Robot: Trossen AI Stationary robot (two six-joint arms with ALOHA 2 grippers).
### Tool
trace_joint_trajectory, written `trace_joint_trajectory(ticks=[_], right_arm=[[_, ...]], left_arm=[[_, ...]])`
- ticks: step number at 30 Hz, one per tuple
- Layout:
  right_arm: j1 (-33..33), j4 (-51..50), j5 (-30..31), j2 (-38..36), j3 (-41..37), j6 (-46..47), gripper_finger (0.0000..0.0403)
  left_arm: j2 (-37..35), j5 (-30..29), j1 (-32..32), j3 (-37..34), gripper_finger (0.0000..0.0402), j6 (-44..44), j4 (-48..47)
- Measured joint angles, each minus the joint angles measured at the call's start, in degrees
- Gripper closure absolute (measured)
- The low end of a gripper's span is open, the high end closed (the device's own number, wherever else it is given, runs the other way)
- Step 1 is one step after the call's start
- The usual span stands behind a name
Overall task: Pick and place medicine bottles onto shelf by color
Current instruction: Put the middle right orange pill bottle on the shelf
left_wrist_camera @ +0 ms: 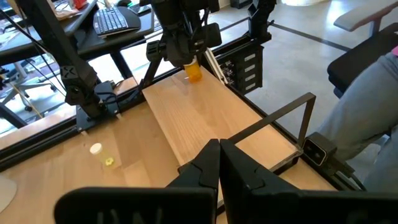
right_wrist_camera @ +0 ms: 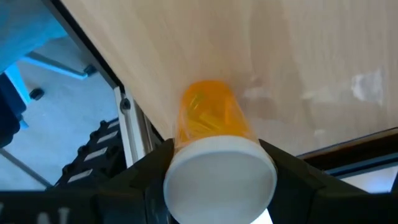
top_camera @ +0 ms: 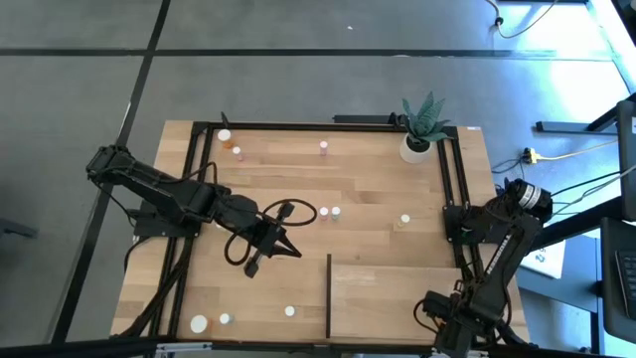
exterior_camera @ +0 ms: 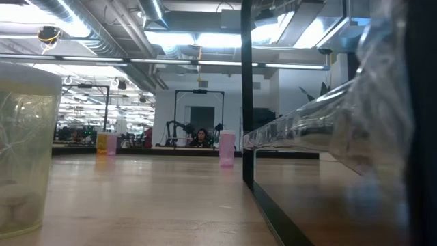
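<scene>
Right gripper (right_wrist_camera: 214, 177): we see its jaws part-way open and clamped on the white cap of an orange bottle (right_wrist_camera: 208, 118), which points away from the wrist toward the shelf (top_camera: 397, 298) just beyond it.
Left gripper (top_camera: 288, 247): fingers (left_wrist_camera: 208, 168) pressed together, holding nothing; it hovers over the table (top_camera: 368, 189) with the shelf's dark upright edge (top_camera: 328, 295) just ahead of its tips.
Remaining bottles: two sit near the left gripper's far side; others lie scattered well apart toward the table's corners.
Risk, grip: we judge the hold on the cap alone to be shallow (the base rests on the shelf), so a quick swing could tilt or drop the bottle.
Risk, placement: releasing close to the shelf's outer border could let the bottle roll off.
Risk, sorting: no colour zones are marked on the shelf, so a wrong row is possible.
Hidden: in the high view the right gripper is tucked under its own arm at the shelf's corner.
Hard to make out: the low view is blocked by a blurred near bottle (exterior_camera: 24, 147) and the shelf edge.
</scene>
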Motion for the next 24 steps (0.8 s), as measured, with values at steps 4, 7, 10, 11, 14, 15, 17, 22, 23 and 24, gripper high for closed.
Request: trace_joint_trajectory(ticks=[4,7,10,11,14,15,17,22,23,24], right_arm=[[0.00,0.02,-0.20,0.00,0.00,-0.04,0.0195],[0.00,0.04,-0.16,0.00,0.00,-0.06,0.0184],[0.00,0.04,-0.13,0.00,0.00,-0.07,0.0175],[0.00,0.07,-0.13,0.00,0.00,-0.07,0.0173],[0.00,0.08,-0.13,0.00,0.00,-0.09,0.0171],[0.00,0.08,-0.13,0.00,0.00,-0.09,0.0170],[-0.01,0.07,-0.11,0.00,0.00,-0.09,0.0170],[-0.02,0.21,-0.11,0.00,0.00,-0.09,0.0169],[-0.02,0.24,-0.11,0.00,0.00,-0.09,0.0169],[-0.02,0.22,-0.11,0.00,0.00,-0.09,0.0170]], left_arm=[[0.00,0.00,0.00,0.00,0.0401,0.02,-0.02],[0.00,0.00,0.00,0.00,0.0401,0.02,-0.02],[0.00,0.00,0.00,0.00,0.0401,0.02,-0.02],[0.00,0.00,0.00,0.00,0.0401,0.02,-0.02],[0.00,0.00,0.00,0.00,0.0401,0.02,-0.02],[0.00,0.00,0.00,0.00,0.0401,0.04,-0.02],[0.00,0.00,0.00,0.00,0.0401,0.02,-0.02],[0.00,0.00,-0.01,0.00,0.0401,0.02,-0.02],[0.00,0.01,-0.01,0.00,0.0401,0.03,-0.02],[0.00,0.00,-0.02,0.00,0.0401,0.04,-0.02]])
